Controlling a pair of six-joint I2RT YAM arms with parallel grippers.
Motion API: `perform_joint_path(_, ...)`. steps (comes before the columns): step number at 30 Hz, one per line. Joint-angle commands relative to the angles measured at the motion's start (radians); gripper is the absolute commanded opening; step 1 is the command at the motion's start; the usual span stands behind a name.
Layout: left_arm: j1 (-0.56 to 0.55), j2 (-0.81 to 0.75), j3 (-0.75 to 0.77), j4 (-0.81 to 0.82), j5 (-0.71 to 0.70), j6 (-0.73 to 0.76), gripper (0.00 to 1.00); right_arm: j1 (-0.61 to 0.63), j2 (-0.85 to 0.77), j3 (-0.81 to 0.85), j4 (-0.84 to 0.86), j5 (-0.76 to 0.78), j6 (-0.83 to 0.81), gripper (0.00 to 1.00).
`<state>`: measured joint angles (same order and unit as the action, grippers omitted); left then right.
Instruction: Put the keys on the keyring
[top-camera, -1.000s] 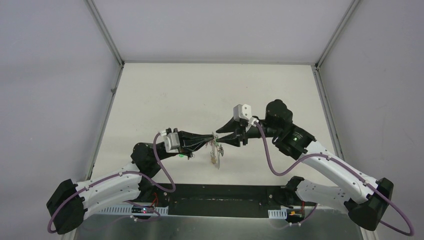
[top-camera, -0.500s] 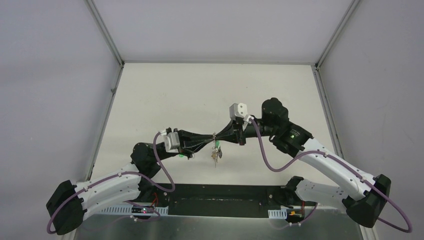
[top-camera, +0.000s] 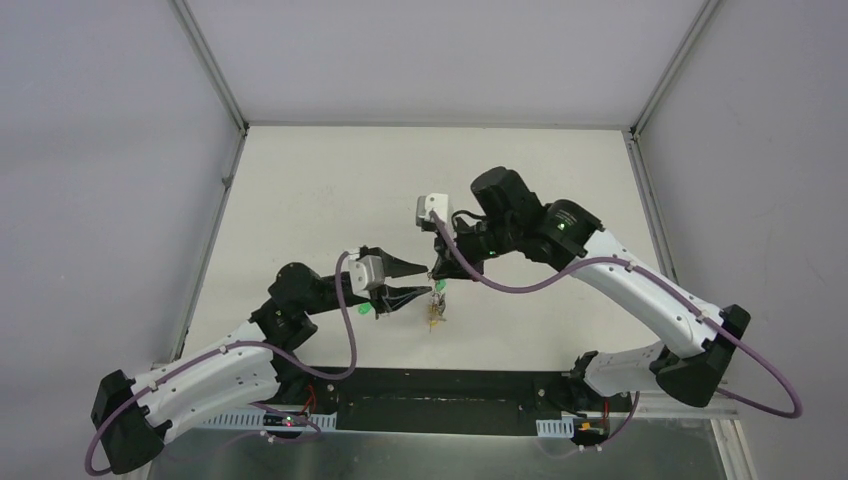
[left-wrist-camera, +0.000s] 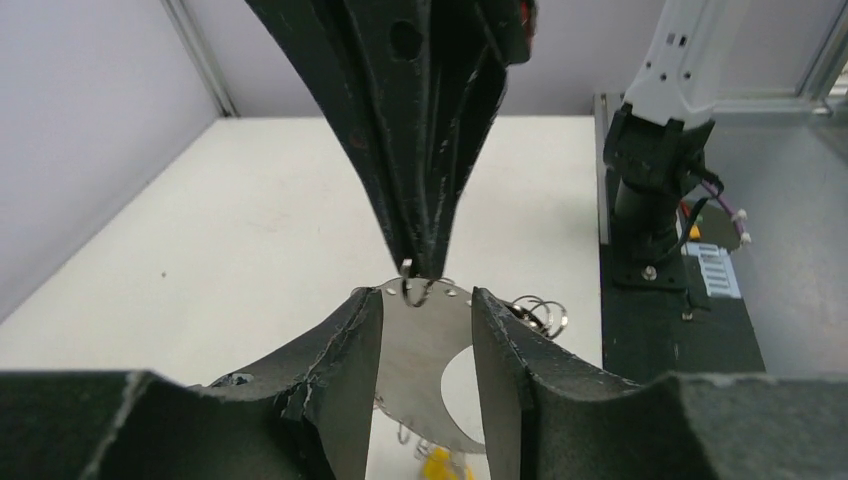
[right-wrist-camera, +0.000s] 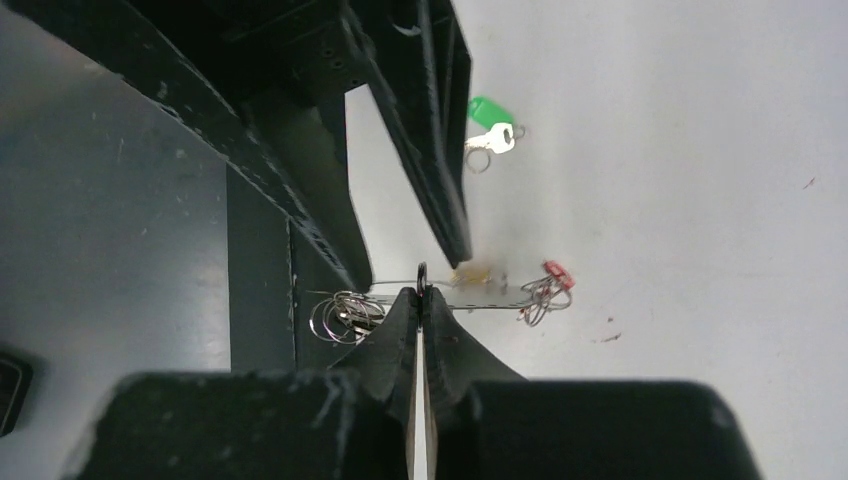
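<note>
Keyring pinched in right gripper, left gripper parted around it

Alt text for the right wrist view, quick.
The right gripper is shut on the keyring, with the left gripper open just beyond. A green-capped key lies apart on the table, not on the ring.

Centre crowded, far tabletop free

The middle of the table is blocked by 2 grippers met tip to tip: the gap between the parted jaws of the left gripper is taken up by the hanging keyring and by the pinched tips of the right gripper from above. A green-capped key lies near the left gripper. Open surface is found beyond both grippers, bounded by 3 walls.
</note>
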<state>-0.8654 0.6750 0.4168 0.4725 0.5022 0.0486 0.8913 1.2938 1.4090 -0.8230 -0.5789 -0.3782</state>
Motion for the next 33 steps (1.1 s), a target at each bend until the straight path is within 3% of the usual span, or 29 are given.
perform_joint_path(1,-0.009,0.049,0.065,-0.109,0.048,0.06,0.38,0.053,0.065,0.139,-0.264,0.131,-0.062,0.0)
perform_joint_path(9,-0.01,0.119,0.129,-0.211,0.107,0.12,0.3,0.079,0.124,0.215,-0.346,0.158,-0.057,0.0)
perform_joint_path(19,-0.013,0.154,0.118,-0.082,0.211,0.062,0.28,0.095,0.162,0.248,-0.359,0.181,-0.051,0.0)
perform_joint_path(25,-0.021,0.188,0.108,-0.01,0.209,0.031,0.2,0.095,0.162,0.245,-0.338,0.179,-0.038,0.0)
perform_joint_path(30,-0.03,0.218,0.123,-0.043,0.208,0.068,0.1,0.097,0.155,0.243,-0.328,0.178,-0.032,0.0)
perform_joint_path(33,-0.035,0.227,0.128,-0.062,0.195,0.081,0.1,0.097,0.146,0.239,-0.321,0.177,-0.03,0.0)
